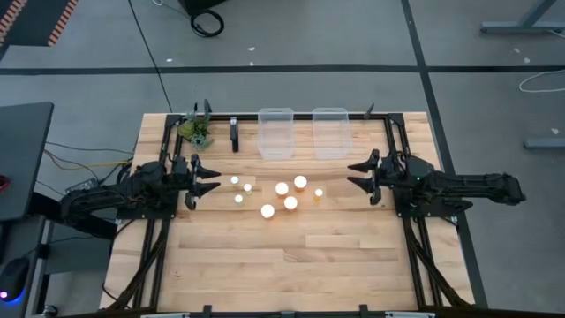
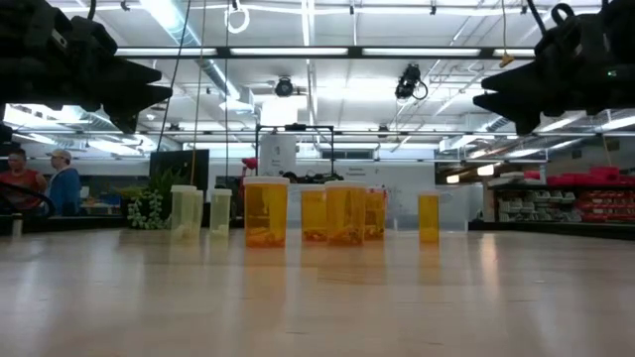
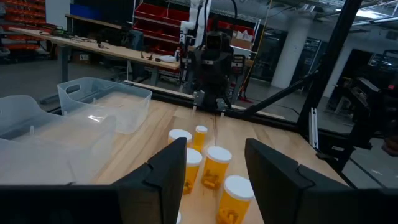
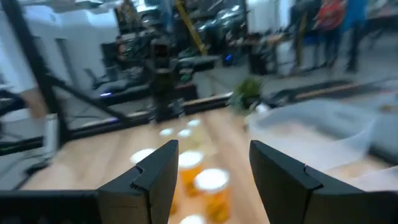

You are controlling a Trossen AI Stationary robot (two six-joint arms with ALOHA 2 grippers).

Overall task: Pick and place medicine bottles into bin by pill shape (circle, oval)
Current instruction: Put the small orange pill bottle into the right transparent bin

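Left gripper (image 1: 205, 180) hangs above the tabletop (image 1: 291, 256) at its left side, fingers spread wide, nothing held. Right gripper (image 1: 360, 173) mirrors it at the right side, also wide open and empty. Both point inward at the bottles (image 1: 281, 188) between them. In the low view both grippers sit high, well clear of the wood.

Bottles: eight white caps from above, clustered mid-tabletop, all upright. Three small ones (image 1: 235, 181) lie nearest the left gripper, close together. Four bigger caps form a loose clump at centre, one of them (image 1: 267, 211) closest to the front edge. A slim one (image 1: 319, 193) stands to the right of the clump, nearest the right gripper. None touches a gripper.

Look: translucent orange-amber plastic bodies, round white caps, some wide, some narrow. From the low view the three left ones (image 2: 185, 211) look pale yellowish, the rest deep orange. Pills show at the bottom of the wide ones in the left wrist view (image 3: 213, 168); pill shape cannot be told.

Two clear bins (image 1: 275, 132) (image 1: 330, 132) stand side by side at the back edge, behind the bottles. A small green plant (image 1: 196, 131) sits at the back left corner. People stand in the room beyond, left in the low view (image 2: 62, 182).
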